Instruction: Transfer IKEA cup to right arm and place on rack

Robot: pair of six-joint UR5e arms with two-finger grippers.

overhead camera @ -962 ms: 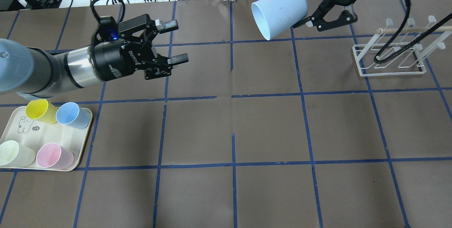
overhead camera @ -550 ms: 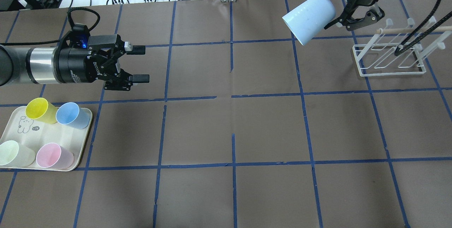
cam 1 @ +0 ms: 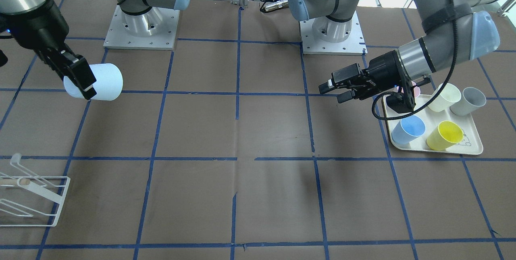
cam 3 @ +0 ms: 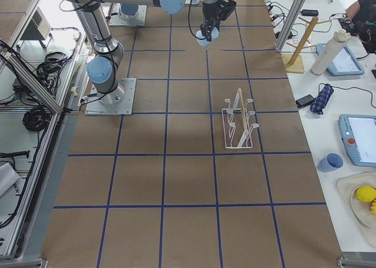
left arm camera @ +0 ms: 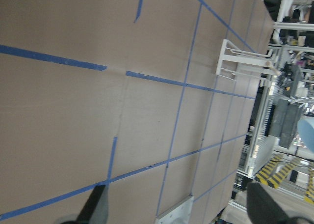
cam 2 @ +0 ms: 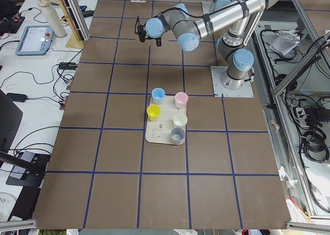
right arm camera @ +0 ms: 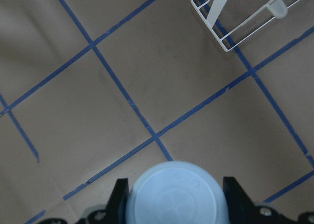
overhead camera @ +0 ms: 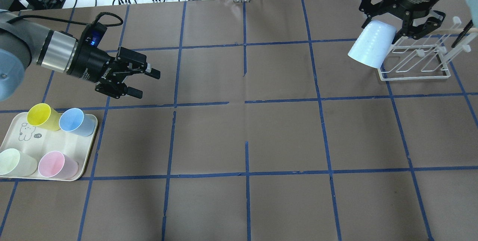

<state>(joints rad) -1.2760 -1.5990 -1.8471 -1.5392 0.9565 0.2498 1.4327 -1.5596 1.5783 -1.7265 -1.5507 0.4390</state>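
near the robot the tray (overhead camera: 52, 142) keeps the other cups (overhead camera: 76, 121) together, the left gripper (overhead camera: 148, 83) hangs open and empty since its job looks done, and farther off the right gripper (overhead camera: 388, 27) squeezes the ikea cup (overhead camera: 369, 48) in the air, mouth tipped down, near the rack (overhead camera: 414, 78), ready for a prong.

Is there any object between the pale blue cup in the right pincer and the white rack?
Nothing visible does. The right pincer holds the IKEA cup in the air, and only bare brown table lies between it and the rack.

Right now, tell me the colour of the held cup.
The cup is pale sky blue, clearest overhead.
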